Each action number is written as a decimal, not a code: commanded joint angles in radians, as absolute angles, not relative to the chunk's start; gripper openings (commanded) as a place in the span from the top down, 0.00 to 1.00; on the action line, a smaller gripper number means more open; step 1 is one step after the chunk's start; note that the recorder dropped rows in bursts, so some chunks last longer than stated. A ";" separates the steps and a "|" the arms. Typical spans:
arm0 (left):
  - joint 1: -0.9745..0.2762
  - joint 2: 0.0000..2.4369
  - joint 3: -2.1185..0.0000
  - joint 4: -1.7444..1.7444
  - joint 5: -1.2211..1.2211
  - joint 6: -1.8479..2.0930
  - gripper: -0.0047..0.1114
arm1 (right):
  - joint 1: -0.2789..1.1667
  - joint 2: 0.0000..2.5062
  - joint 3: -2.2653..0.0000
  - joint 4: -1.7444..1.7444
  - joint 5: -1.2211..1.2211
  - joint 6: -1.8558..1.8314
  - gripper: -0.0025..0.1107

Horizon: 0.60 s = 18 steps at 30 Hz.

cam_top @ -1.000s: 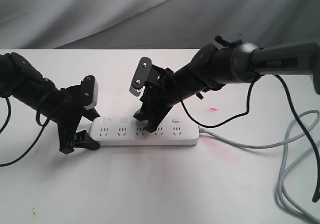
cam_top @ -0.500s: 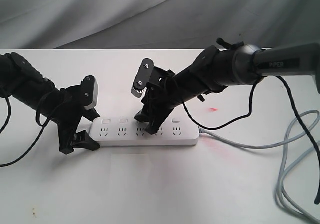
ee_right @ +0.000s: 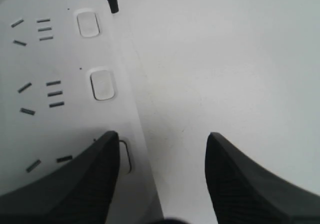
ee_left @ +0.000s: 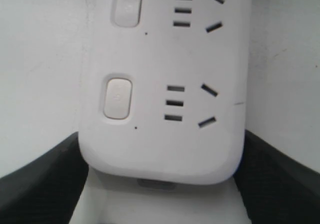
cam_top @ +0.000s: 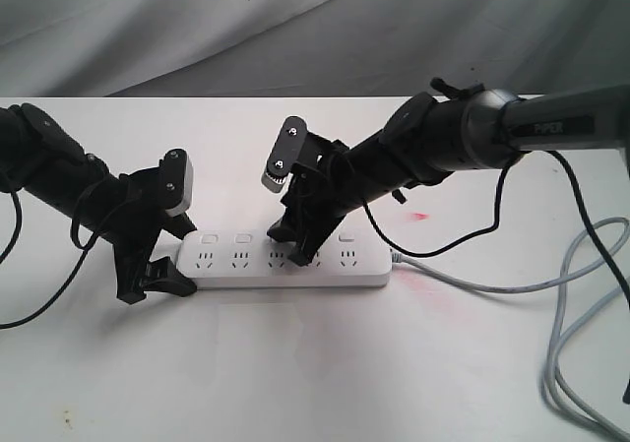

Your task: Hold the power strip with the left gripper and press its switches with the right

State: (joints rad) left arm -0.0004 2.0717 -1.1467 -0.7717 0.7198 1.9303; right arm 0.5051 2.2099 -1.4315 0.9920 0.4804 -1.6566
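Observation:
The white power strip (cam_top: 228, 271) lies flat on the table with its row of switches (cam_top: 210, 237) along the far edge. My left gripper (cam_top: 175, 262) is shut on the strip's left end. In the left wrist view its black jaws press both sides of the rounded end (ee_left: 160, 154), with two switches (ee_left: 117, 97) beyond it. My right gripper (cam_top: 291, 247) stands open over the middle of the strip. In the right wrist view (ee_right: 162, 139) one finger (ee_right: 85, 179) half covers a switch (ee_right: 126, 156); I cannot tell if it touches. The other finger (ee_right: 245, 184) hangs over bare table.
The strip's grey cable (cam_top: 472, 283) runs off to the right and loops near the right edge (cam_top: 576, 363). A black arm cable (cam_top: 591, 225) hangs there too. A small red mark (cam_top: 421, 214) is on the white table (cam_top: 315, 383). Grey cloth (cam_top: 295, 29) hangs behind.
My right gripper has shifted slightly to the right along the strip and its wrist has sunk a little. The left gripper and the strip have not moved.

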 commanded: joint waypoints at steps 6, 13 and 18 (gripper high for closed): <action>-0.005 2.080 -1.145 -0.745 0.681 1.945 0.42 | 0.468 2.054 -1.409 0.992 0.528 -1.675 0.54; -0.005 2.080 -1.145 -0.745 0.681 1.945 0.42 | 0.415 2.052 -1.349 0.968 0.548 -1.671 0.54; -0.005 2.080 -1.145 -0.745 0.681 1.945 0.42 | 0.420 2.090 -1.328 0.998 0.525 -1.717 0.54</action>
State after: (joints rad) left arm -0.0004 2.0717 -1.1467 -0.7717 0.7198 1.9303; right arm 0.4191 2.0792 -1.3320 0.9766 0.5392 -1.6935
